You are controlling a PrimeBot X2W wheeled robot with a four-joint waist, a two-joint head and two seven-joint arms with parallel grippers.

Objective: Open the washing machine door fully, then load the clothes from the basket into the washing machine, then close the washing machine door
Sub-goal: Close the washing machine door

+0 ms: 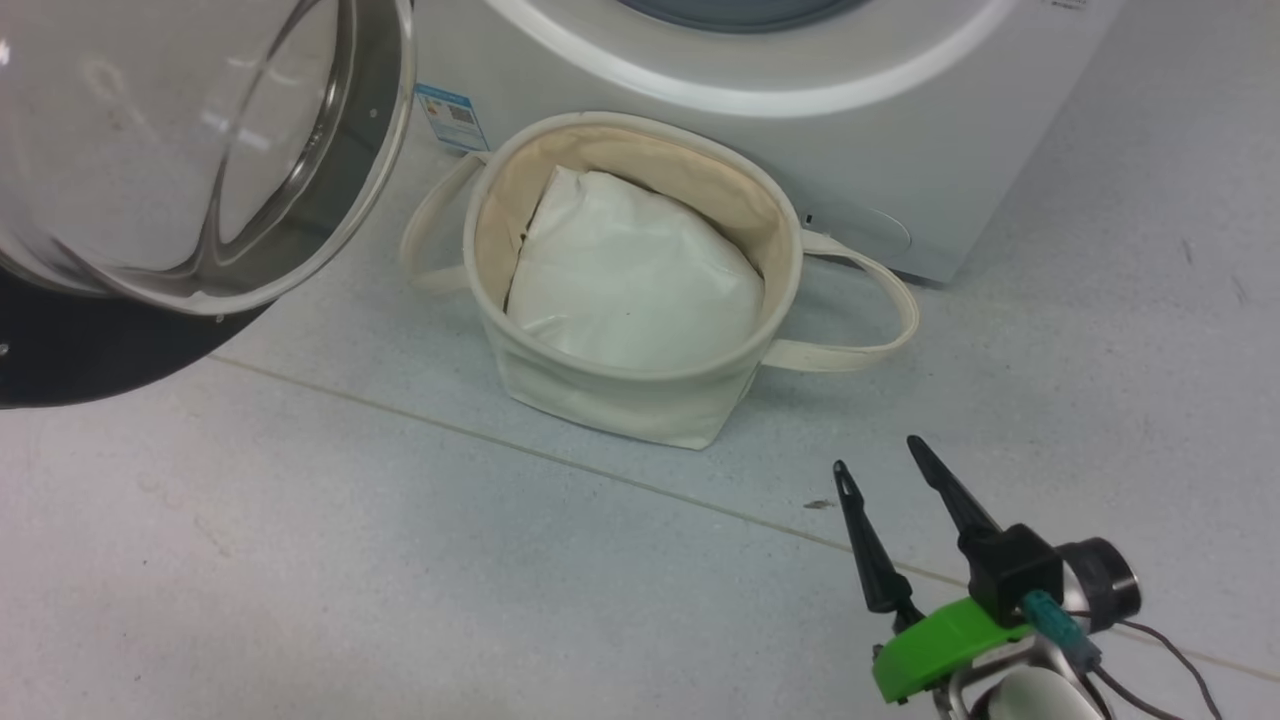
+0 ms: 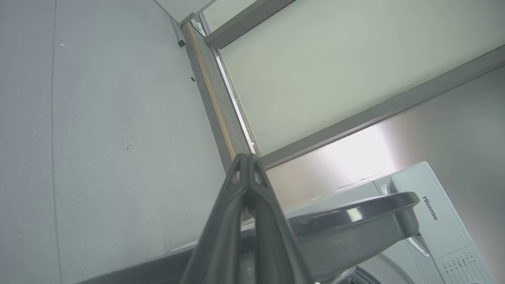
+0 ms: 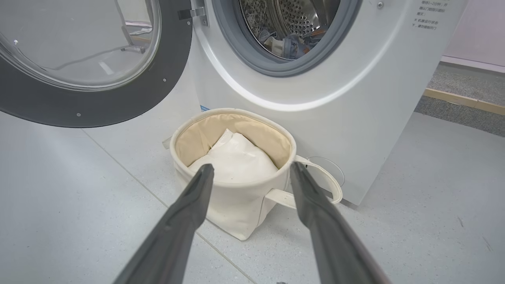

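Nearest, low and right in the head view: right gripper (image 1: 875, 452), green bracket (image 1: 935, 640) and thin cable behind it, fingers spread wide, gripping nothing, poised over bare grey floor (image 1: 300, 550). Pointed toward the basket (image 1: 640, 400), well short of its wall; open floor and a thin tile joint (image 1: 560, 460) between.

Next out: round cream canvas tub, upright, one loop handle (image 1: 880, 300) flopped out to each side. Inside, plain white padding (image 1: 630, 280), bulging up toward the rim. Set just in front of the washing machine (image 1: 900, 150), below the drum opening; touching the front panel or not, cannot tell. Small blue label (image 1: 452, 115) on the panel, just left of the tub.

Left of the tub: the washing machine door (image 3: 98, 106), swung wide open on its hinge, black rim and clear glass bowl hanging over the floor, apart from the basket.

Left gripper (image 2: 247, 157), seen in its own wrist view: fingers pressed tight together, nothing clamped between. Dark door edge (image 2: 347, 221) crossing just behind the fingers; contact cannot be told. Brand lettering (image 2: 430, 208) on the white machine top beyond, pale wall panels further back.

Farthest: grey rubber gasket (image 3: 236, 51) ringing the perforated steel drum (image 3: 303, 15), the clothes (image 3: 292, 41) lying inside at its bottom.
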